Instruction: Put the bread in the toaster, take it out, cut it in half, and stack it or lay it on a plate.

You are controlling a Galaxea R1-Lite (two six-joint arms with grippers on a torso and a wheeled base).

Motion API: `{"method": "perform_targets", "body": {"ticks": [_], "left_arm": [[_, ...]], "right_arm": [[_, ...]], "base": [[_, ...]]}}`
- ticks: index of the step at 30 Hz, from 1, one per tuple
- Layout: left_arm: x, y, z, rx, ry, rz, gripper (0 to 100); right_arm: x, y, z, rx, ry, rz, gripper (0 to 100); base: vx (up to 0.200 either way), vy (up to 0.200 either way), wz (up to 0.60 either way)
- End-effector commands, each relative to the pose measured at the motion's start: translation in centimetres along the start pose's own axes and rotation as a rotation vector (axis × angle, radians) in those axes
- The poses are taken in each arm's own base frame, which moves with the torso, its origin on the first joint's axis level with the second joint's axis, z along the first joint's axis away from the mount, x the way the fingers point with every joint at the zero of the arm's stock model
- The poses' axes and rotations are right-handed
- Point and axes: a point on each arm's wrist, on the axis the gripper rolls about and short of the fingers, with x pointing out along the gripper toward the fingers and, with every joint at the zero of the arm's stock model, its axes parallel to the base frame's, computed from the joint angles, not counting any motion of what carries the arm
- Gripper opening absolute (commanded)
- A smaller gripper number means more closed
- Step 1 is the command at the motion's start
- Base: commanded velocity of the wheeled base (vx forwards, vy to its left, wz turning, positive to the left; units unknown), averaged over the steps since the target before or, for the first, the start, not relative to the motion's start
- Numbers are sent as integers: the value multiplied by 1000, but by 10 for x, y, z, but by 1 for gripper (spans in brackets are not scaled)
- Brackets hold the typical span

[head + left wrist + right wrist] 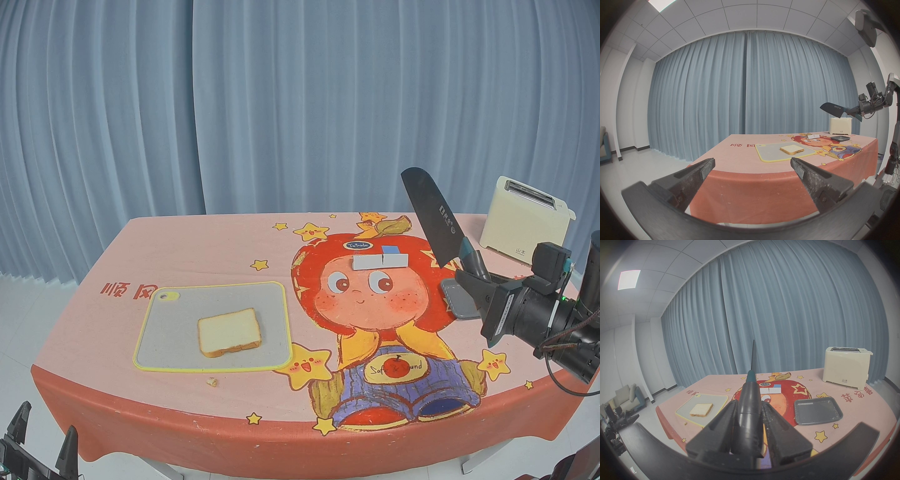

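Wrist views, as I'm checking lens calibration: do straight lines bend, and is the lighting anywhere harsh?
Left wrist view: the ceiling grid bows strongly and the corners go dark; a white ceiling light panel glares. Right wrist view: the same bowing, a lit ceiling panel. Head view: even light, the pale bread slice casts barely a shadow on the grey yellow-rimmed cutting board.

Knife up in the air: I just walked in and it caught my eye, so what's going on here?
The right pincer grips a black knife by its handle, raised above the right side of the table. The bread lies uncut on the cutting board. The left pincer hangs open, low, off the table's near edge. The toaster stands at the far right, a grey tray near it.
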Motion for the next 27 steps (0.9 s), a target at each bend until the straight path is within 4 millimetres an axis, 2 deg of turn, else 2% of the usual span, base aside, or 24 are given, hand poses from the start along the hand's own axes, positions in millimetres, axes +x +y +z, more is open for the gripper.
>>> {"method": "perform_targets", "body": {"ticks": [1,5,27], "left_arm": [[0,0,-5,-1,0,0,100],[0,0,-5,-2,2,2,100],[0,0,-5,-1,0,0,100]], "right_arm": [[0,0,-1,0,2,1,0],[0,0,-1,-1,5,1,0],[0,-1,-4,-4,14,0,0]], "base": [[-200,0,0],[-200,0,0],[0,9,0]]}}
